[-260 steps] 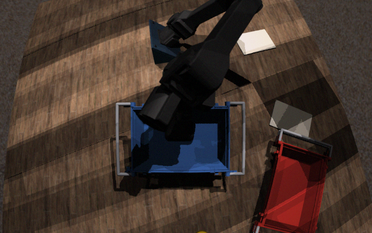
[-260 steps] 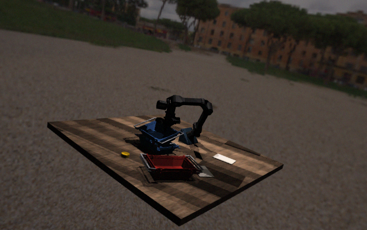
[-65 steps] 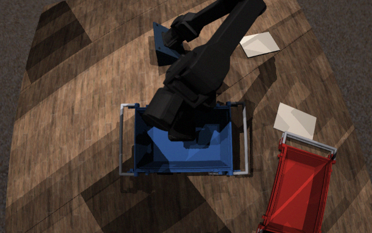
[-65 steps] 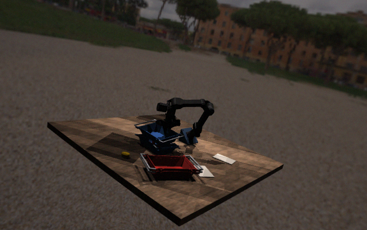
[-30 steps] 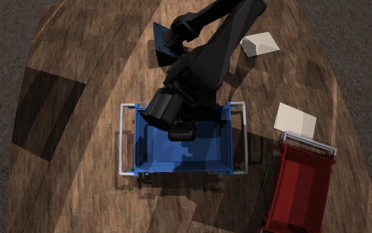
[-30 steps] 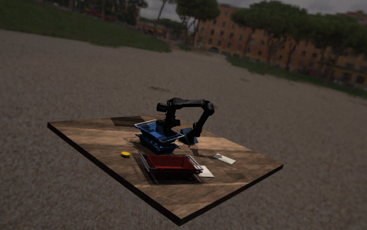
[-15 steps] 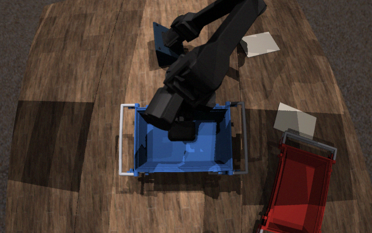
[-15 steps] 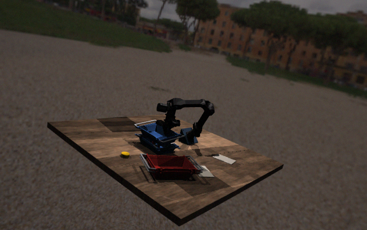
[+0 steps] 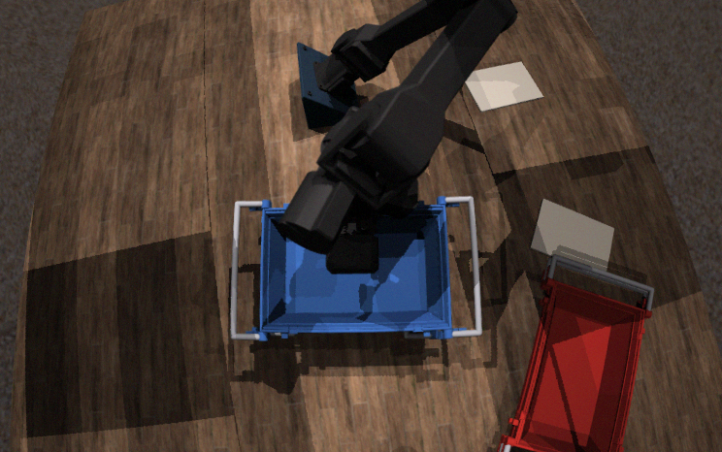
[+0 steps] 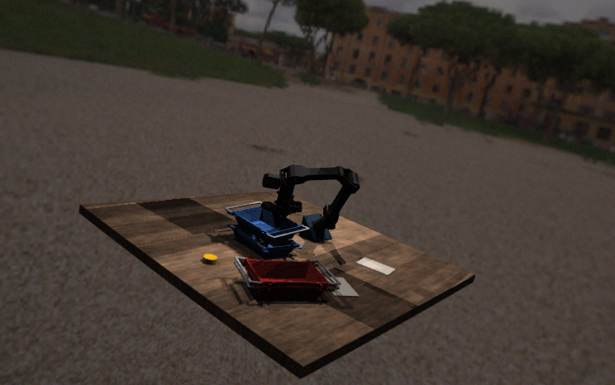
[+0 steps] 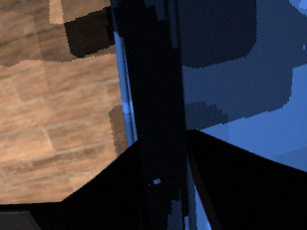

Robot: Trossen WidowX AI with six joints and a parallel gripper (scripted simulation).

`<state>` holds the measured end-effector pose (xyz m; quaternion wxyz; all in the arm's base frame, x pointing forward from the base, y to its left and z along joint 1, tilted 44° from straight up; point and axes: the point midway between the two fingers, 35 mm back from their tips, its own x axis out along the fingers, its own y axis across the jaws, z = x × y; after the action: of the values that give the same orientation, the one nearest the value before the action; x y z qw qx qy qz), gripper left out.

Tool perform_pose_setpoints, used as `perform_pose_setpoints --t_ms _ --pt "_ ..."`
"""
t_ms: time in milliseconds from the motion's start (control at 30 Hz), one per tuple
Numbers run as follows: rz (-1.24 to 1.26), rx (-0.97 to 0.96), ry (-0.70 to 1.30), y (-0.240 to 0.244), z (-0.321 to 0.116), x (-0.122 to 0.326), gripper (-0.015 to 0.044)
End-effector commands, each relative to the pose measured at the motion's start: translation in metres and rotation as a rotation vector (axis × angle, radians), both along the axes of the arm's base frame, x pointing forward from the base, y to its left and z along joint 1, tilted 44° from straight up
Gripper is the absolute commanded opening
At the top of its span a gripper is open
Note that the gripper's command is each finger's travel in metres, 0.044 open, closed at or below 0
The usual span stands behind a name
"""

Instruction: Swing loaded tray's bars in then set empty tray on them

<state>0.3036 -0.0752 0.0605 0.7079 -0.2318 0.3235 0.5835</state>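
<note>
Trays, two blue (image 9: 351, 323) (image 10: 260, 220) and one red (image 9: 580, 367) (image 10: 290, 272); one tool (image 9: 354, 226) (image 10: 282, 214) (image 11: 169, 142) grips the upper blue.

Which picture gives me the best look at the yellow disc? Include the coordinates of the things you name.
The exterior view: it is the only one with the yellow disc (image 10: 210, 259) in sight, lying on the table (image 10: 290, 335) to the left of the red tray (image 9: 577, 367) (image 10: 290, 292). The top and wrist views do not show it.
</note>
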Motion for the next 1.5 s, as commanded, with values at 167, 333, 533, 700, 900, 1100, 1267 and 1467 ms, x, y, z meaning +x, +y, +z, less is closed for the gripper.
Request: perform_pose_setpoints --t_ms 167,333,533,700,900,1100,1267,1467 --pt "0.008 0.009 0.044 0.0064 -0.0058 -0.007 0.0" --pt "0.008 0.009 0.044 0.0064 -0.0058 -0.007 0.0" --pt "0.008 0.009 0.044 0.0064 -0.0058 -0.007 0.0" --pt "0.008 0.009 0.044 0.0064 -0.0058 -0.007 0.0" --pt "0.008 0.009 0.044 0.0064 -0.0058 -0.007 0.0" --pt "0.008 0.009 0.044 0.0064 -0.0058 -0.007 0.0" --pt "0.008 0.009 0.044 0.0064 -0.0058 -0.007 0.0" --pt "0.001 0.002 0.007 0.0018 -0.0019 -0.0015 0.0"
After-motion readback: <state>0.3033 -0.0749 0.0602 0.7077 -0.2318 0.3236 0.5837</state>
